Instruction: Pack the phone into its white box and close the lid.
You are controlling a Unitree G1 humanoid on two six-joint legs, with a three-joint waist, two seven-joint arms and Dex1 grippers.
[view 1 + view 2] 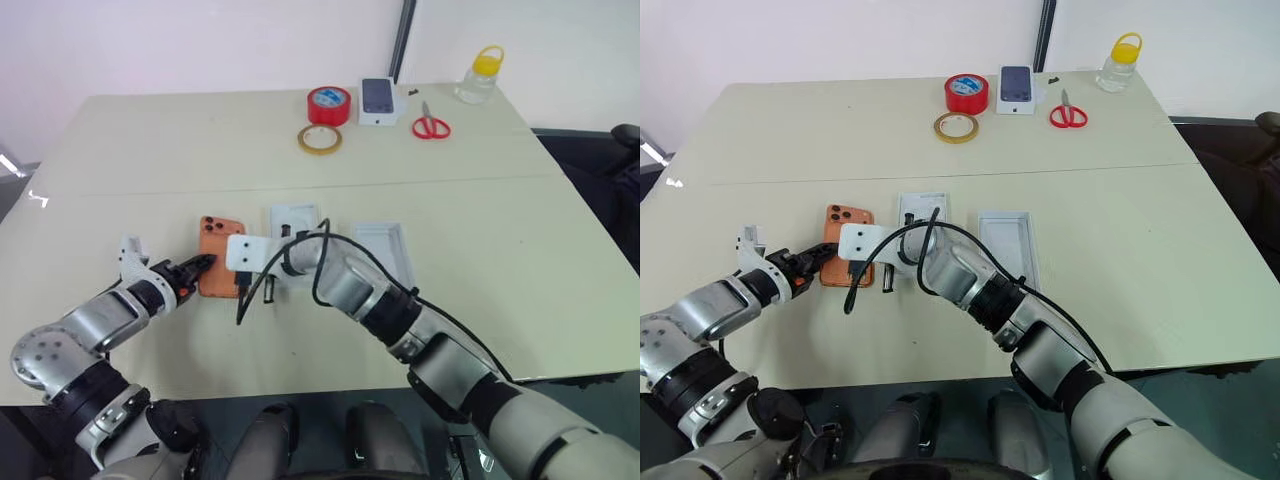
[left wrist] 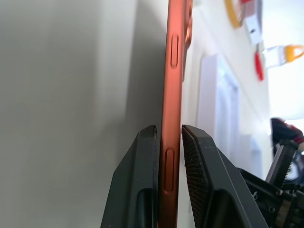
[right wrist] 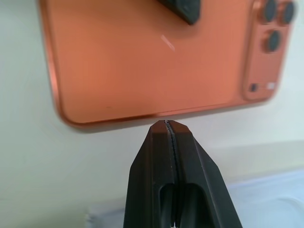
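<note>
While the left gripper [image 1: 203, 266] seemingly pinches the phone [image 1: 221, 254] by its edge, right fingers [image 3: 167, 130] pressed together, the white box [image 1: 384, 248] waits empty, packing undone.

no readable text, labels or numbers anywhere

The phone's [image 1: 219, 250] right side is partly hidden behind the right hand [image 1: 245, 290]; the small box's [image 1: 379, 100] print is unreadable
</note>
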